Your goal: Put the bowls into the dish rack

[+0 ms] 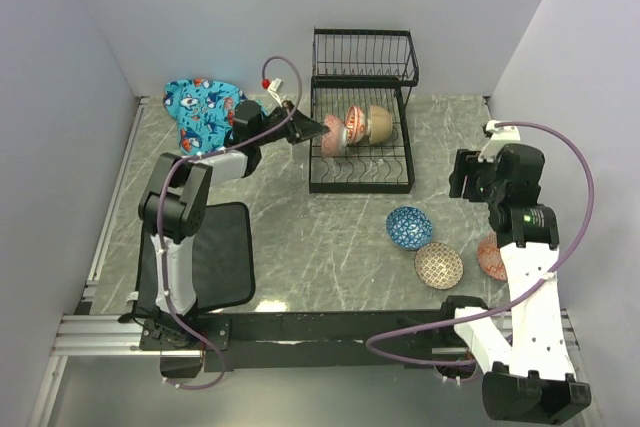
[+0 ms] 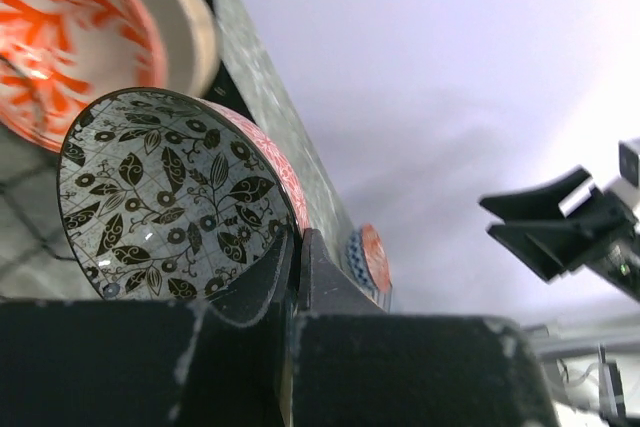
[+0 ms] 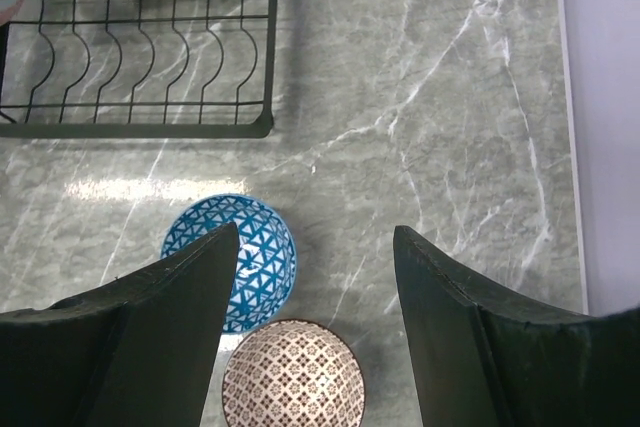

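Observation:
My left gripper (image 1: 312, 129) is shut on the rim of the black-and-white patterned bowl (image 1: 333, 130) and holds it on edge over the left part of the black wire dish rack (image 1: 362, 185). In the left wrist view my gripper (image 2: 298, 247) pinches that bowl (image 2: 170, 197) just in front of the red-orange floral bowl (image 2: 70, 37) and the cream bowl (image 2: 185, 27). Both stand in the rack's slots. My right gripper (image 3: 315, 247) is open and empty above the blue bowl (image 3: 255, 247) and the brown dotted bowl (image 3: 292, 377). The salmon-orange bowl (image 1: 490, 257) is partly hidden by my right arm.
A blue patterned cloth (image 1: 205, 112) lies at the back left. A black mat (image 1: 205, 257) lies at the front left. The rack's upper basket (image 1: 363, 55) stands against the back wall. Walls close in on both sides.

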Motion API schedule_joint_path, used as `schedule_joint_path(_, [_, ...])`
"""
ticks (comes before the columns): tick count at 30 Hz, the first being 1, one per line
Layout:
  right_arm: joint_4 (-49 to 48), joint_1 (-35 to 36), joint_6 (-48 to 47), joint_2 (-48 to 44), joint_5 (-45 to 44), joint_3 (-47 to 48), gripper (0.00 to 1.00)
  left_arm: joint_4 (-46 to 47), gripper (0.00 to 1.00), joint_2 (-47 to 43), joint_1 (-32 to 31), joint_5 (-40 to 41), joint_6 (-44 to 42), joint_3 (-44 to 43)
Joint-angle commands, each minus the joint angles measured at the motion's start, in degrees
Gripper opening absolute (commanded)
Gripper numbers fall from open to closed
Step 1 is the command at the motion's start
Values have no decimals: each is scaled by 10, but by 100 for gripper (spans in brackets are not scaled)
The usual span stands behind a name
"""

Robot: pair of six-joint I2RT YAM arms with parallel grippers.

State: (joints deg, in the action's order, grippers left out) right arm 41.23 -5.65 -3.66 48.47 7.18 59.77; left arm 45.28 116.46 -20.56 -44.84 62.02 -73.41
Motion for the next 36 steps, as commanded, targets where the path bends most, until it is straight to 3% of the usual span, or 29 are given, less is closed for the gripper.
schedule_joint_path(1, [-6, -15, 8, 11, 10, 32, 71, 74, 1, 35, 11, 5, 42, -72])
schedule_joint_path(7, [1, -36, 14, 23, 20, 31, 71, 91, 1, 128, 16, -51, 34, -165])
schedule_joint_path(16, [4, -51, 13, 51, 19, 43, 71, 99, 1, 194, 24, -47, 34, -212])
schedule_joint_path(21, [7, -52, 13, 79, 22, 52, 71, 43, 1, 251, 25, -60, 1, -291])
schedule_joint_path(30, [2, -52, 10, 122, 18, 83, 71, 49, 1, 271, 32, -26, 0, -266])
schedule_joint_path(33, [-2, -51, 13, 136, 21, 90, 70, 52, 6, 265, 32, 0, 7, -246])
schedule_joint_path(36, [-1, -51, 10, 146, 22, 100, 71, 62, 22, 254, 28, 19, 14, -224])
